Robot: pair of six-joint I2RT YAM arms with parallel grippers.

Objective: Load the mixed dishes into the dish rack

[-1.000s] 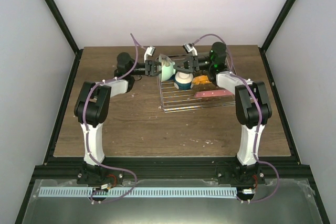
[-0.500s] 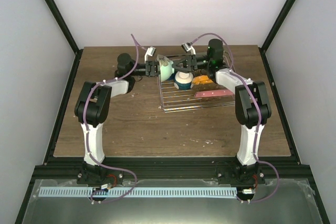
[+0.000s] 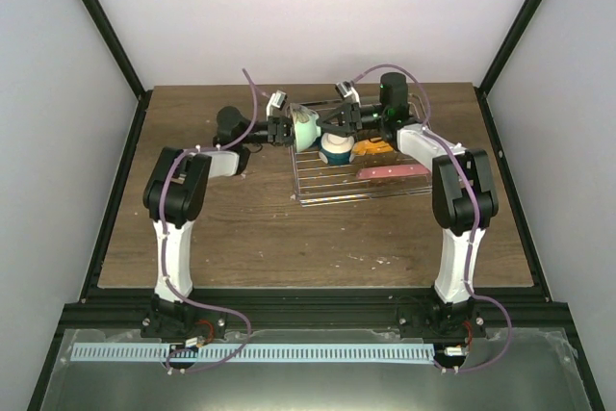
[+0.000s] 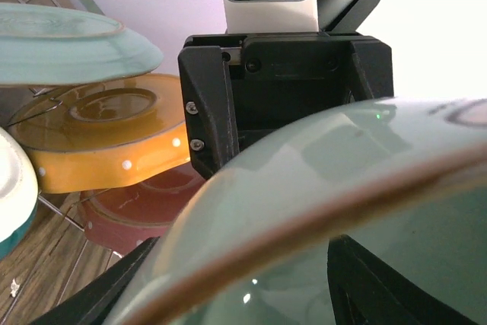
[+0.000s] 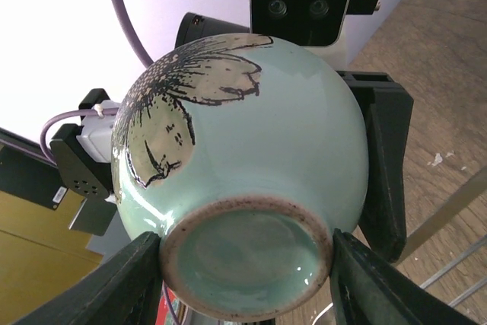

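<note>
Right pincer [image 5: 245, 268]: grasping mint-green bowl [image 5: 243, 135] at far left corner of dish rack [image 3: 361, 198].
Left pincer [image 3: 289, 129]: around the bowl's rim; I cannot tell its grip.
Dish rack: holds white bowl [image 3: 336, 147], orange plate [image 3: 371, 148], pink plate [image 3: 393, 171].

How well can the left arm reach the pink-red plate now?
Probably not directly. The left gripper sits at the far left corner of the dish rack; the mint-green bowl, held by the right gripper, lies between it and the pink-red plate on the right.

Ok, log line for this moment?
mint-green bowl: between both grippers at dish rack's left end | right gripper: shut on bowl | left gripper: grip unclear
</note>
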